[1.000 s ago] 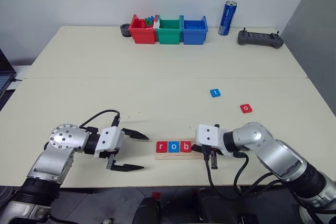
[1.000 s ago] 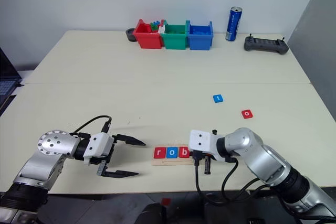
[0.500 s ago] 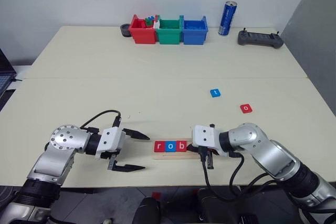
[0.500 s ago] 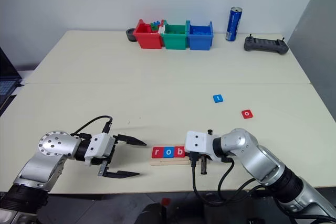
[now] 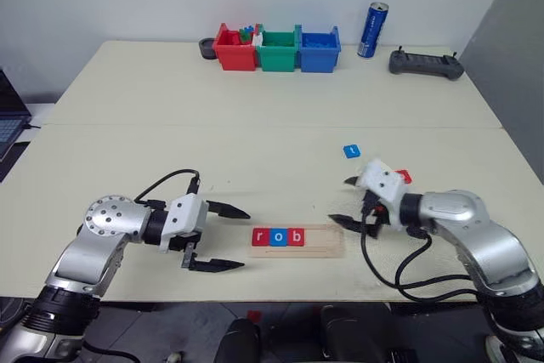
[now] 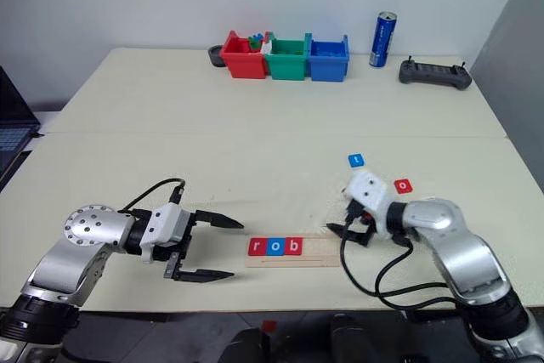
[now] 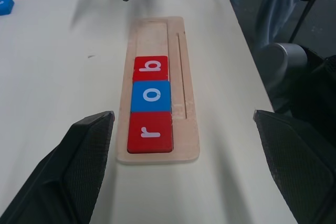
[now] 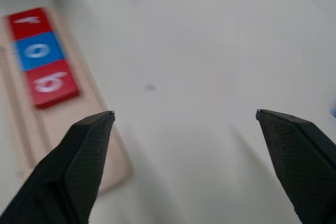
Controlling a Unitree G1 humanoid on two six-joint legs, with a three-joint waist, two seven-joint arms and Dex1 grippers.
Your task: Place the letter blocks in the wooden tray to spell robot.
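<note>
Pale tabletop (image 5: 255,138) carries the wooden tray (image 5: 327,242) with r, o, b seated, so the empty, wide-open right gripper (image 5: 348,201) should drop squarely over the red o tile (image 6: 404,185) nearby, avoiding the blue t tile (image 5: 351,150).

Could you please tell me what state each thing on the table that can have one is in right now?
wooden tray: flat on the table, three blocks in, right part bare.
r, o, b blocks: seated side by side in the tray.
blue t block: loose on the table.
red o block: loose on the table.
left pincer: open, holding nothing.
right pincer: open, holding nothing.
can: upright.
</note>
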